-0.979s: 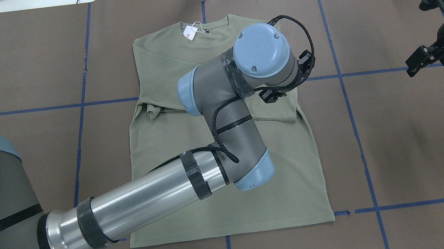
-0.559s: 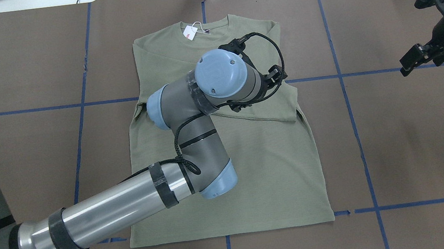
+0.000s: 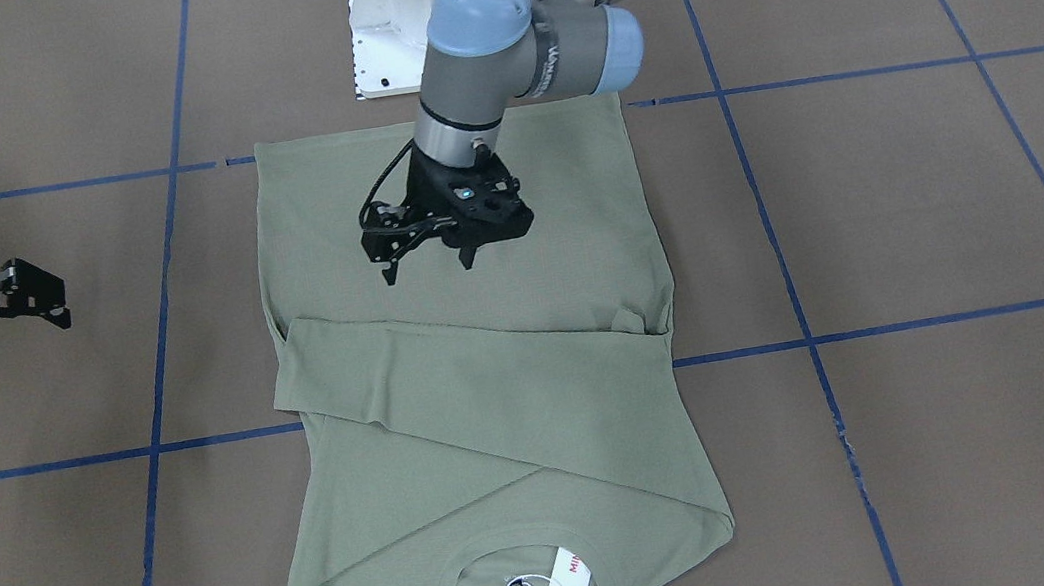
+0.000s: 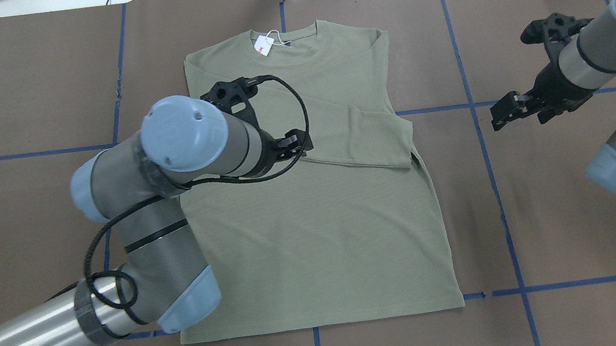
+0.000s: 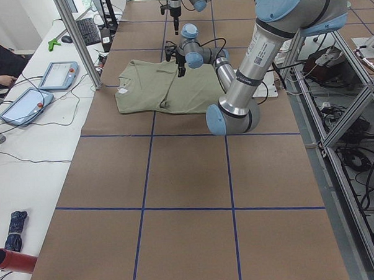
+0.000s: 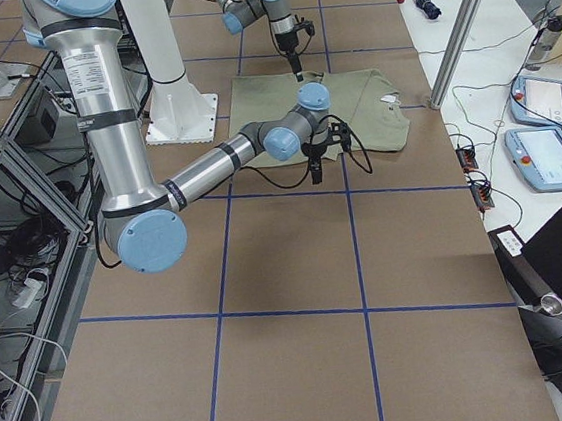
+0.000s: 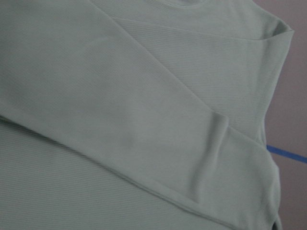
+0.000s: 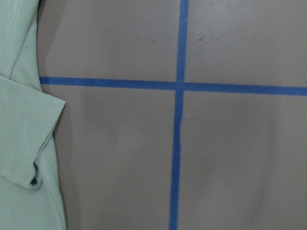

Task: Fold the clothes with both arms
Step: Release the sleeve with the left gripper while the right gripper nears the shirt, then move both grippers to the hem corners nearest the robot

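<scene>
The green shirt (image 4: 321, 241) was laid flat in the middle of the table (image 4: 568, 213), with its sleeves (image 4: 359, 141) folded across it. The left gripper (image 3: 430, 267) was held open above the shirt, nothing in it. The right gripper (image 4: 512, 77) was held open over the table, right of the shirt.

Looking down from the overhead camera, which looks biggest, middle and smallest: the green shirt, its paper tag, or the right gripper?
1. green shirt, biggest by far
2. right gripper, in the middle
3. paper tag, smallest
</scene>
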Controlling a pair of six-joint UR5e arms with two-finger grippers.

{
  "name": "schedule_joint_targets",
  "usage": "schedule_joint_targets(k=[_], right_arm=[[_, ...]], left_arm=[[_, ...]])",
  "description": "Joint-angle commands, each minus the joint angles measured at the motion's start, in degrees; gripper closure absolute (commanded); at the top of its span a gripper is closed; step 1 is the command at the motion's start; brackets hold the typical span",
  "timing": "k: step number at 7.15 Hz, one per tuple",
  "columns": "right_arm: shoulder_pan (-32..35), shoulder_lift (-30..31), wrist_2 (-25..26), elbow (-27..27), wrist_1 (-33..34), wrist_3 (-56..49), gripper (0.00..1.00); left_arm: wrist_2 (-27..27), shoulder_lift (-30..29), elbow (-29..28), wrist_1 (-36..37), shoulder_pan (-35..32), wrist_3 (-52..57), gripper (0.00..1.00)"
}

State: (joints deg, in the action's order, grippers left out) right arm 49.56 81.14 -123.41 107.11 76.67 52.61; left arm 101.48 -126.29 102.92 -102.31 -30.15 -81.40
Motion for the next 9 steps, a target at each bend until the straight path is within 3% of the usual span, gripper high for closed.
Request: schedule_joint_targets(k=[1, 3, 4, 5, 9], right_arm=[[-10.92, 1.03, 7.37, 4.66, -3.10, 15.10, 0.00], [-21.72, 2.35, 15.52, 9.41, -3.10, 24.85, 0.00], [-28.13, 2.27, 21.83, 10.04, -3.01, 29.26, 0.00], [-31.77, 2.09, 24.25, 10.13, -2.66, 31.91, 0.00], [-35.41, 2.44, 26.21, 10.31, -0.03, 33.08, 0.00]], left_arm=[[3.09, 8.22, 9.47, 5.18, -1.66, 8.77, 0.00], [3.29, 14.64, 12.73, 4.92, -1.75, 13.53, 0.00], [3.29, 17.19, 13.96, 4.75, -2.01, 15.81, 0.00], [3.46, 17.83, 14.49, 4.83, -3.15, 16.01, 0.00], [5.40, 18.27, 14.50, 4.84, -4.04, 15.92, 0.00]])
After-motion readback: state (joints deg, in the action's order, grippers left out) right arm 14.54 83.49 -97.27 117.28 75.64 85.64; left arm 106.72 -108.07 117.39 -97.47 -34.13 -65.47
